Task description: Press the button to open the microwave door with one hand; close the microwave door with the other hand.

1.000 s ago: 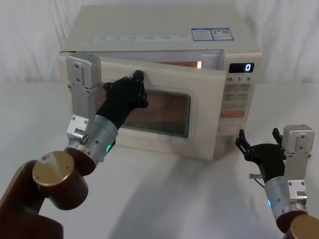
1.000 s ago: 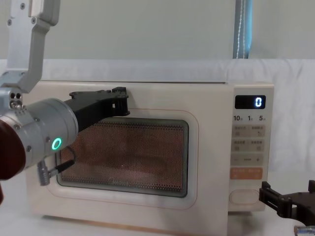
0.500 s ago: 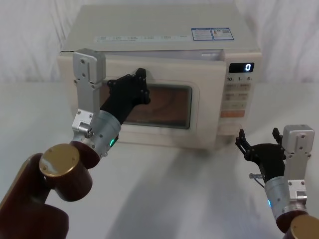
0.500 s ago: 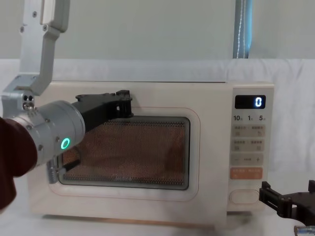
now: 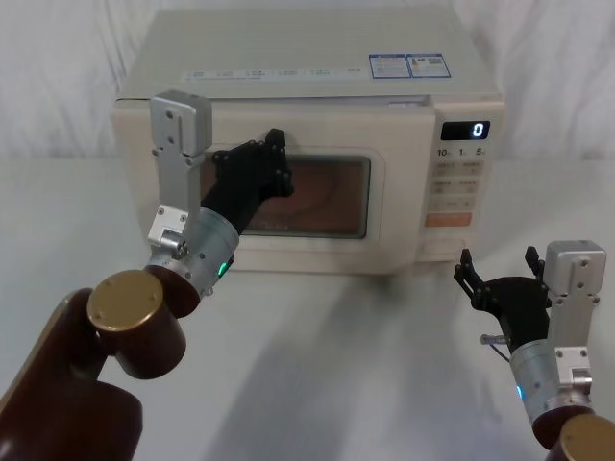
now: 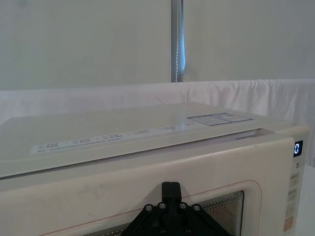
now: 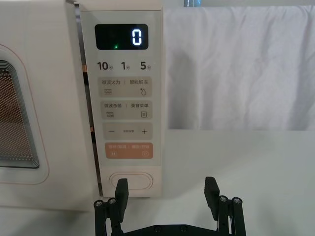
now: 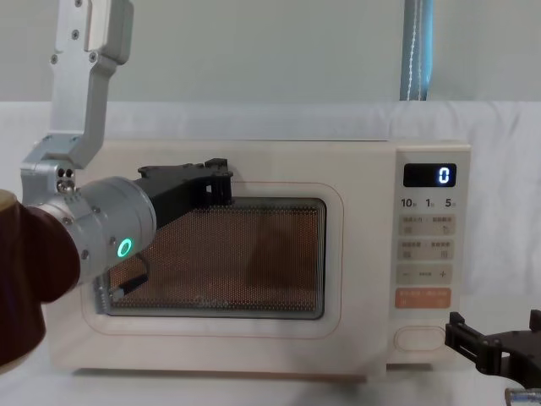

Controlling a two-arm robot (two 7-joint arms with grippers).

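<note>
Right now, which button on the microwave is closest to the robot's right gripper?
The big blank cream button at the very bottom of the panel. It sits just beyond the open right gripper, below the orange key; the labelled beige keys are higher up.

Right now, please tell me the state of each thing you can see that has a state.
microwave door: nearly closed, still slightly ajar.
display: lit, showing 0.
button: not pressed, nothing touching it.
left tool: against the door's upper frame.
right tool: open, in front of the button, apart from it.

Microwave door (image 5: pixel 317 197): swung from wider ajar to nearly closed, pushed by left gripper (image 5: pixel 277 158), itself advanced.
</note>
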